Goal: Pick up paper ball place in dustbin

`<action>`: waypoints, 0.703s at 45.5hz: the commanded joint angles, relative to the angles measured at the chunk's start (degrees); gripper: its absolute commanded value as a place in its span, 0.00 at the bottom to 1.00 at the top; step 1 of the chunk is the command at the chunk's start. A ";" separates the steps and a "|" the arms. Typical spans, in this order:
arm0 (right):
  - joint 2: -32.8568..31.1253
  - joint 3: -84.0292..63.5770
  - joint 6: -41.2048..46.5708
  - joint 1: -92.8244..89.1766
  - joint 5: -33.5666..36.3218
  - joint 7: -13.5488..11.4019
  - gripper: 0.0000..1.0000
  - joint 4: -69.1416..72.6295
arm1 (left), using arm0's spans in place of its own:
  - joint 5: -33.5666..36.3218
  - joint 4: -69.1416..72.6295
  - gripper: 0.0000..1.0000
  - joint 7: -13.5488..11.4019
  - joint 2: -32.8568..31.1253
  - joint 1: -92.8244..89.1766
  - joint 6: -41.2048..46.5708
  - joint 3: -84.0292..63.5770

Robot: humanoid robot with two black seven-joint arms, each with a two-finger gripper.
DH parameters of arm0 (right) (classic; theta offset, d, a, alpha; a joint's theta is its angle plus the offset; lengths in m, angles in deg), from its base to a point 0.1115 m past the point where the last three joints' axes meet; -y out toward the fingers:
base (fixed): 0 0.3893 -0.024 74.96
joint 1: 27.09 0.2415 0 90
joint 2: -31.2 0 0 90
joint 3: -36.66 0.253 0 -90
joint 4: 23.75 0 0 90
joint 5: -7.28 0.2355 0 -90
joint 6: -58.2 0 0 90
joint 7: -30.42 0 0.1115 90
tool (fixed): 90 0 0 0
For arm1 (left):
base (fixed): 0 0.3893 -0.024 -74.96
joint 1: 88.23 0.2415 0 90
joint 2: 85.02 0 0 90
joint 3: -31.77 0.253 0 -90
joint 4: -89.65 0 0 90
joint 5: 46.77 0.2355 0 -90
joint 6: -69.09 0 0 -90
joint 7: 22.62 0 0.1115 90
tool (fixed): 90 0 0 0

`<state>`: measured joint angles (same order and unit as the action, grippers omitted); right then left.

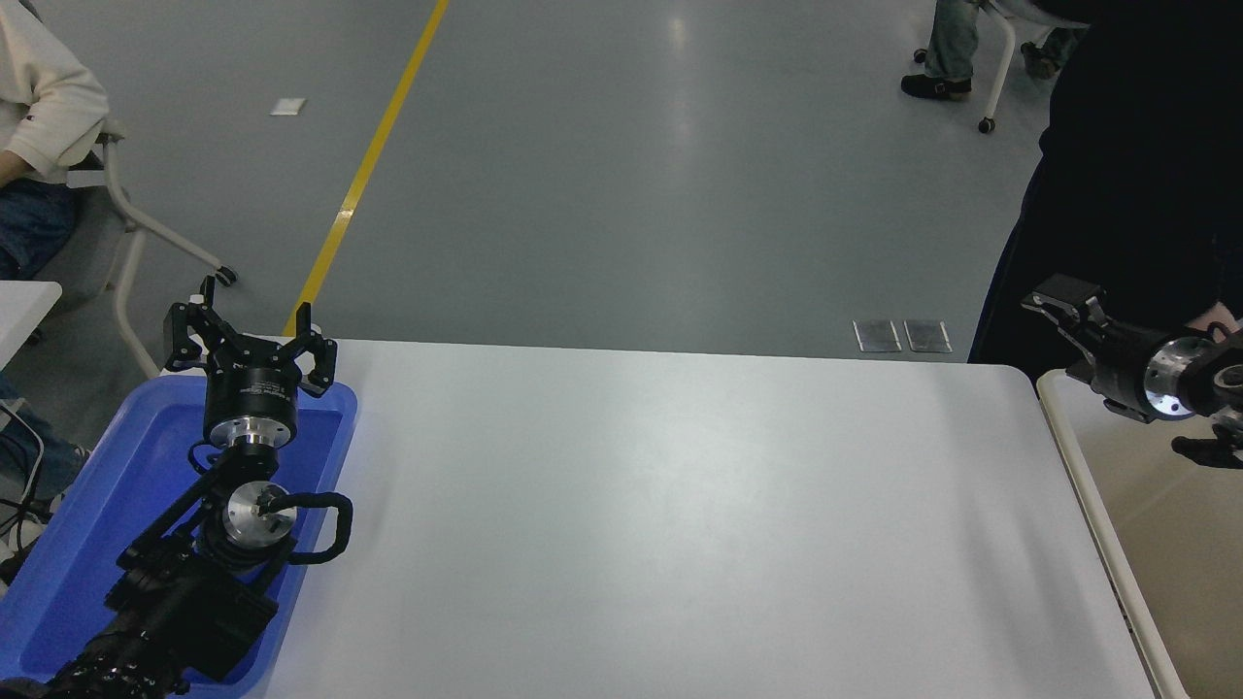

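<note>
One white table point(660, 524) on grey floor with a yellow line point(367, 170). Dustbin point(1156, 544) at the right edge, cropped; no paper ball visible. Right pincer point(1054, 309) over the bin's far corner, against a person's dark clothing point(1136, 175), spread unreadable. Left pincer point(249, 342) splayed wide, empty, above the blue tray point(107, 495).

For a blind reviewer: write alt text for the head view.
A black right gripper reaches in from the right edge above the beige plastic dustbin, beside a bare white table; no paper ball is visible. The open left gripper hovers over a blue plastic tray.
</note>
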<state>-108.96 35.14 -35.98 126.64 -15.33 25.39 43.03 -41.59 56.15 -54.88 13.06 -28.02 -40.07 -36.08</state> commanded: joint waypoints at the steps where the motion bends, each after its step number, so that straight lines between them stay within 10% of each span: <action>1: 3.05 0.11 -0.48 3.25 6.69 0.37 1.00 1.51 | 0.00 0.02 0.99 0.00 0.00 -0.01 0.00 0.00; 32: 26.43 30.51 0.23 -11.78 20.15 3.63 1.00 -20.28 | 0.00 -0.07 0.99 0.00 0.00 -0.01 0.00 0.00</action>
<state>-92.12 53.09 -36.05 119.80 2.23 28.46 32.63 -41.59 56.17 -54.88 13.06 -28.00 -40.07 -36.08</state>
